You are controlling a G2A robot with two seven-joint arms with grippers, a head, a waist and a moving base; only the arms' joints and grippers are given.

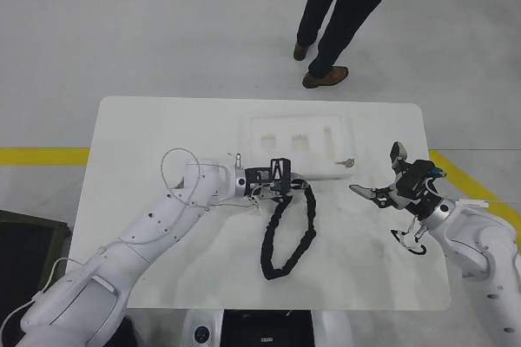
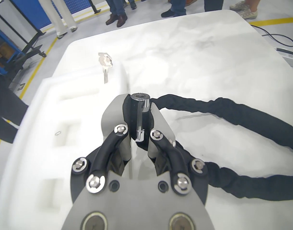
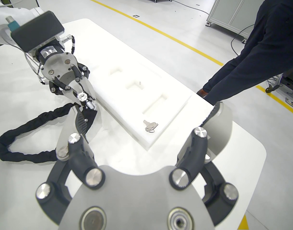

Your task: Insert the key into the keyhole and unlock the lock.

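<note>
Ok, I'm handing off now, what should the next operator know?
Left gripper: jaws shut on the lock, keyhole exposed at the tip.
Right gripper: jaws open, empty, above the table beside the foam tray.
Key: lying on the tray's corner nearest the right gripper.
Chain: looped on the table.
Done: lock held.
Left: pick up key, insert, turn.

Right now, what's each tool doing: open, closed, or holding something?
Left tool: closed on the lock, keyhole end sticking out.
Right tool: open, holding nothing; the key lies on the foam.
</note>
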